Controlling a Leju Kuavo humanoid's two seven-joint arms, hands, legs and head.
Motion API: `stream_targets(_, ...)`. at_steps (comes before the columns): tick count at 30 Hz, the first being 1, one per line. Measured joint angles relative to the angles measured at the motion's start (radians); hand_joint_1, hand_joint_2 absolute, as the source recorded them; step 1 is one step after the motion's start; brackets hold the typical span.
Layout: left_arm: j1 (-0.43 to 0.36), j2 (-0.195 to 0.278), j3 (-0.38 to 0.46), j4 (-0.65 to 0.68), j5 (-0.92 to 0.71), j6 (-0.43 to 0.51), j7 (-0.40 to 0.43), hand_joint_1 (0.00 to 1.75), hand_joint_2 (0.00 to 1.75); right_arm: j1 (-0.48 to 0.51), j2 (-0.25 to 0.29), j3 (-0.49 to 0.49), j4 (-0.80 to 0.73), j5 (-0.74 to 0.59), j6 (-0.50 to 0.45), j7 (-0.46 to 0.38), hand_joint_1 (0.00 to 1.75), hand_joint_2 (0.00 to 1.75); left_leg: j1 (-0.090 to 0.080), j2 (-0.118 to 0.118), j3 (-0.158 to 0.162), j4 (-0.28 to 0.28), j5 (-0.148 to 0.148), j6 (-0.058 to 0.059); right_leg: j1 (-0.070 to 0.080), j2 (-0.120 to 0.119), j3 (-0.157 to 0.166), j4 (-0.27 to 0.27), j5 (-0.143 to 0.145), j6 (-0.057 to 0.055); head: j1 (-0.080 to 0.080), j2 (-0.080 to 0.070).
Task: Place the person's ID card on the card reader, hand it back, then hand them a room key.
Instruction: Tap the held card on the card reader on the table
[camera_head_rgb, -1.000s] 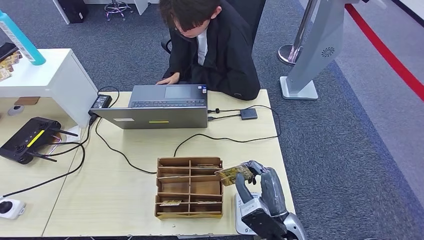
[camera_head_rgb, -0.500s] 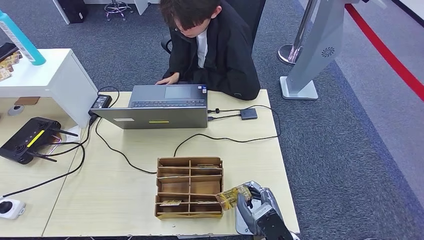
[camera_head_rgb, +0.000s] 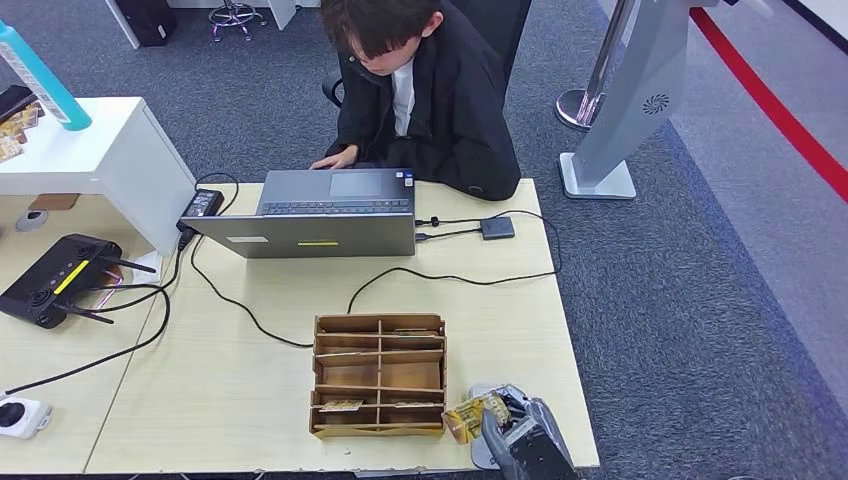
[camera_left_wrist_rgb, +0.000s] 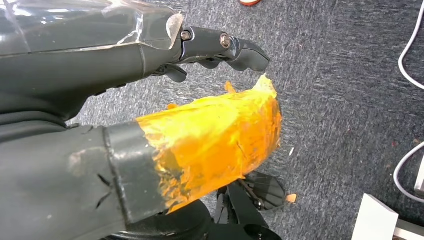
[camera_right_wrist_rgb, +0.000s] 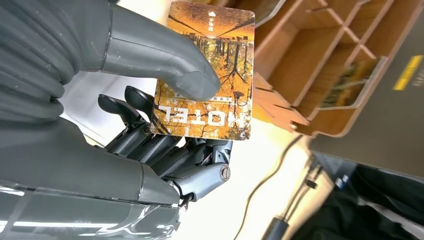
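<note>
One room key, printed HOTEL, is pinched between the right hand's thumb and fingers, just right of the wooden card tray near the bench's front edge, above the white card reader. Left hand hangs over carpet, fingers curled, holding nothing.

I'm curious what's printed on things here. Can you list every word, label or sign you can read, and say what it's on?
"HOTEL": on the orange picture card held in the right hand, seen upside down in the right wrist view.
Small characters under the thumb on that card: too small to read.
Yellow sticker on the laptop: too blurred to read.
Round swirl mark on the grey stand: a logo, no words.
</note>
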Motion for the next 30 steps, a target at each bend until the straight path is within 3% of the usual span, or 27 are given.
stream_targets(13,0.000,-0.002,0.000,0.000,0.000,-0.002,-0.021,0.00,0.00,-0.014,-0.020,0.035,0.059,0.110,-0.071,0.120,1.75,1.75,0.000,0.000,0.000,0.000,0.000,0.000,0.000,0.000,0.000,0.000,0.000,0.000,0.000,0.000)
stream_targets(24,0.000,-0.002,0.000,0.000,0.000,-0.001,-0.024,0.00,0.00,-0.016,-0.020,0.036,0.063,0.125,-0.079,0.133,1.75,1.75,0.000,0.000,0.000,0.000,0.000,0.000,0.000,0.000,0.000,0.000,0.000,0.000,0.000,0.000)
stream_targets(30,0.001,-0.003,0.000,0.000,0.000,-0.007,-0.047,0.00,0.00,-0.022,-0.009,0.028,0.103,0.248,-0.152,0.232,1.75,1.75,0.000,0.000,0.000,0.000,0.000,0.000,0.000,0.000,0.000,0.000,0.000,0.000,0.000,0.000)
